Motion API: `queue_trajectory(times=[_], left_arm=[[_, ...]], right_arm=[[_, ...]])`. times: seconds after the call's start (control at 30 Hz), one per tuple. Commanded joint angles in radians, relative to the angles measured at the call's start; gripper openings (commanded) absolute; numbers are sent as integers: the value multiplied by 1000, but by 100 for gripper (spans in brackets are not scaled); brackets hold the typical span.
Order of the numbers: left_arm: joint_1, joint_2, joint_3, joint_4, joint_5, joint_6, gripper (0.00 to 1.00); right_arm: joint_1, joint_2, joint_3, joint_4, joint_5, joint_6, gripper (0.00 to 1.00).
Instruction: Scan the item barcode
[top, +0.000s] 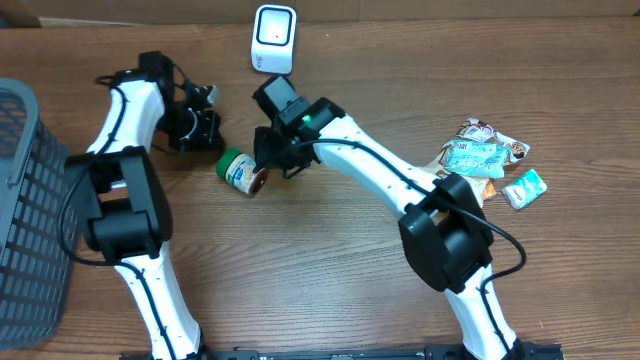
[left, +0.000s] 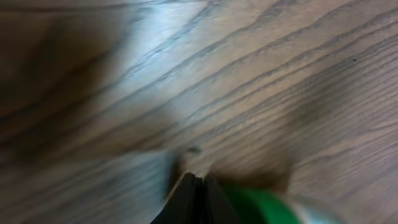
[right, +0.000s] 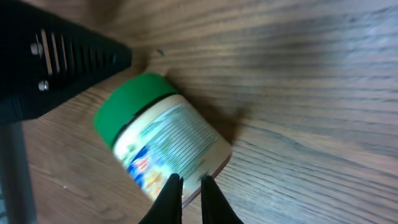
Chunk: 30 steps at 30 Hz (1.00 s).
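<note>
The small cylindrical jar with a green lid and printed label (top: 241, 171) lay on its side on the brown wooden table (top: 330, 290), between the left gripper (left: 196, 200) and the right gripper (right: 189, 190), both with fingers pressed together, gripping nothing.

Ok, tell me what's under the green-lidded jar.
The jar lies on its side directly on the wooden table; nothing else shows beneath it. Its downward-facing side is covered, so any barcode there cannot be seen.
</note>
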<state>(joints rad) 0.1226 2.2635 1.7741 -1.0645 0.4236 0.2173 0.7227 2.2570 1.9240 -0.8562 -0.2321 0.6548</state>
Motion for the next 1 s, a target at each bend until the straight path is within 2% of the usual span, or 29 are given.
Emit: queue_trajectory(times=[0.0,0.47,0.97], left_arm=[[-12,26,-7,11,35,22,4],[-10,26,-7,-50,57,23,4],[-10,26,-7,-74,57,23,4]], right_arm=[[0,1,6,6,-1,11,8],[6,12,6,7,-103,11,8],[41,61,6,-22,-102,11,8]])
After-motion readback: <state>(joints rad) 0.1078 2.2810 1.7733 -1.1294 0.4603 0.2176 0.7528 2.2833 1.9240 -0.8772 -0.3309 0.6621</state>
